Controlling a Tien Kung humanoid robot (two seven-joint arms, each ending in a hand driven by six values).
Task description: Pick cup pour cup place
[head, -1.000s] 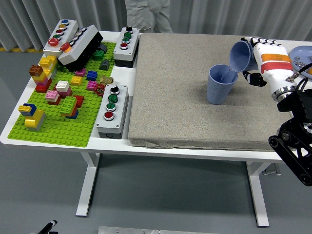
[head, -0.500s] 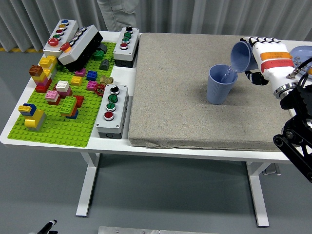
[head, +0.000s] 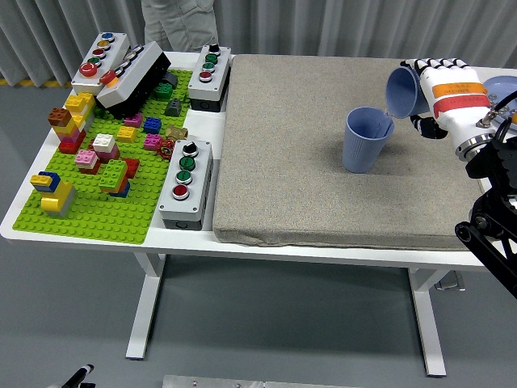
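Observation:
A blue cup (head: 365, 140) stands upright on the grey mat (head: 323, 162) at its right side. My right hand (head: 436, 93), white with an orange band, is shut on a second blue cup (head: 401, 91). That cup is tipped on its side, mouth down and to the left, just above the right rim of the standing cup. The left hand's fingertips show at the bottom left edge.
A green brick baseplate (head: 105, 202) with several coloured bricks fills the table's left. Three button boxes (head: 185, 182) and a black box (head: 133, 77) stand around it. A blue plate (head: 502, 85) shows at the right edge. A person (head: 179, 20) stands beyond the far side.
My right hand has barely moved with the tipped cup. The person at the far side has walked to the left.

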